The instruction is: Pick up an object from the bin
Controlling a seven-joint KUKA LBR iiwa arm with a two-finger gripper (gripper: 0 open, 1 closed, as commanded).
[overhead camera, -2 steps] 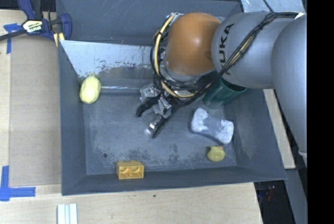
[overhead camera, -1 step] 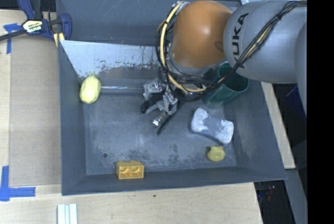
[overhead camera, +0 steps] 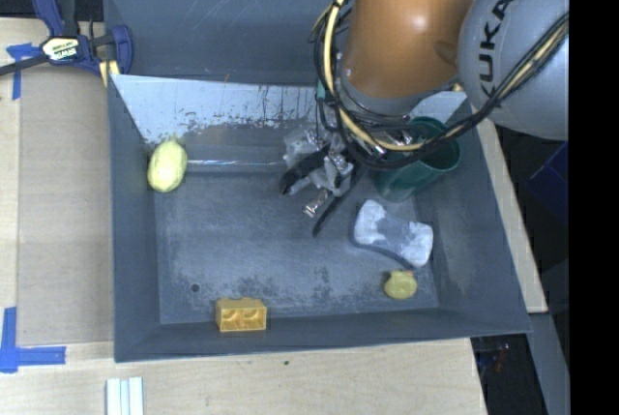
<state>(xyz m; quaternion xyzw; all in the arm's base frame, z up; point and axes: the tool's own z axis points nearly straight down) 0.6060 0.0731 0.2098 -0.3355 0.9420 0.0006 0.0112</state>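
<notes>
Grey metal, scuffed and scratched, makes up the bin (overhead camera: 135, 239), and only a handful of things lie on its floor. The arm (overhead camera: 513, 45) comes in over the right wall, its wrist under a rounded orange cover (overhead camera: 406, 26) ringed with yellow and black cables (overhead camera: 334, 36). Below that the gripper (overhead camera: 309, 195) hangs near the middle of the bin, a little toward the far wall. Its dark fingers (overhead camera: 295, 181) stand spread apart, with bare bin floor showing between them.

The thing nearest it is a pale crumpled lump (overhead camera: 392, 234), white and grey. It lies just beside the gripper on the side of the right wall and a little nearer the near wall, apart from the fingertips. A teal cup (overhead camera: 426, 166) sits against the right wall, partly hidden under the wrist, so I cannot tell how it stands. A small yellow-green ball (overhead camera: 400, 284) rests close to the near right corner, just beside the lump.

Well apart from the gripper, a yellow-green oval fruit (overhead camera: 166, 166) lies by the left wall where the far slope meets the floor. A yellow toy brick (overhead camera: 241, 315) sits against the near wall, somewhat left of its middle.
</notes>
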